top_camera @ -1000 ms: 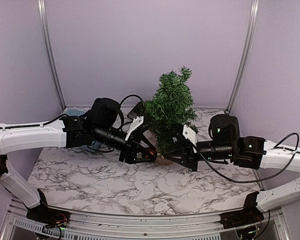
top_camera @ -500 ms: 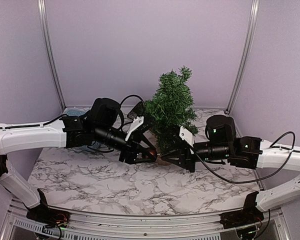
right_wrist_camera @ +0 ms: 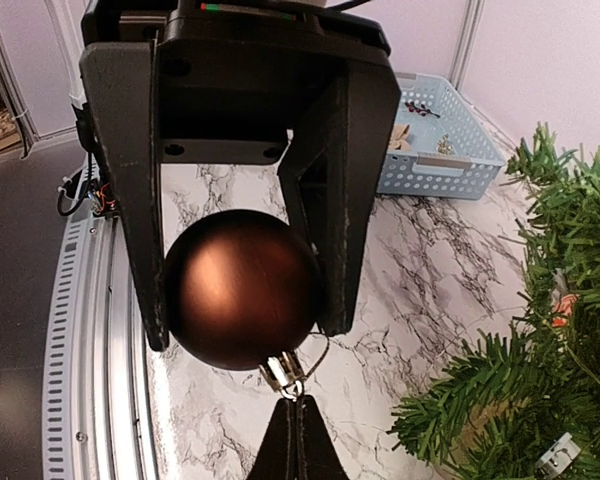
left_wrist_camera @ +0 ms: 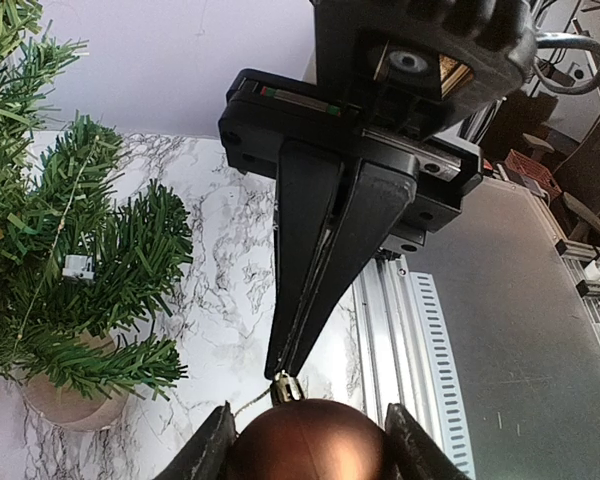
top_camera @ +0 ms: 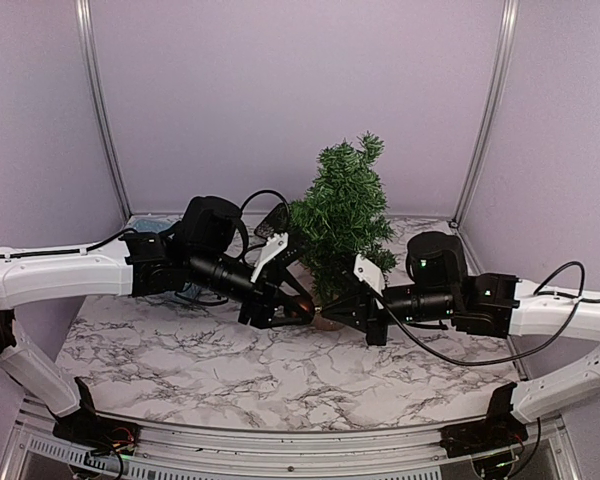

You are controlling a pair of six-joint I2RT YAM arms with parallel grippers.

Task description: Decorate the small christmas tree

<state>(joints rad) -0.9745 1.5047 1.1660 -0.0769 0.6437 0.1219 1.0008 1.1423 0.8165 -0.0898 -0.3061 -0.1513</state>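
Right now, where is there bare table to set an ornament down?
Bare: the near strip of the table, along the front rail. Crowded: the foot of the small christmas tree, where left gripper, right gripper and brown bauble meet; blue basket sits back left.

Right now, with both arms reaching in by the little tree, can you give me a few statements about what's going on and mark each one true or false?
1. The left tool holds a brown ball between its fingers. True.
2. The right tool is wide open. False: it is shut, with its tips at the ball's gold cap.
3. The ball already hangs on the tree. False: it is held beside the tree, down near its base.
4. A blue basket stands on the table. True.
5. The tree lies on its side. False: it stands upright.
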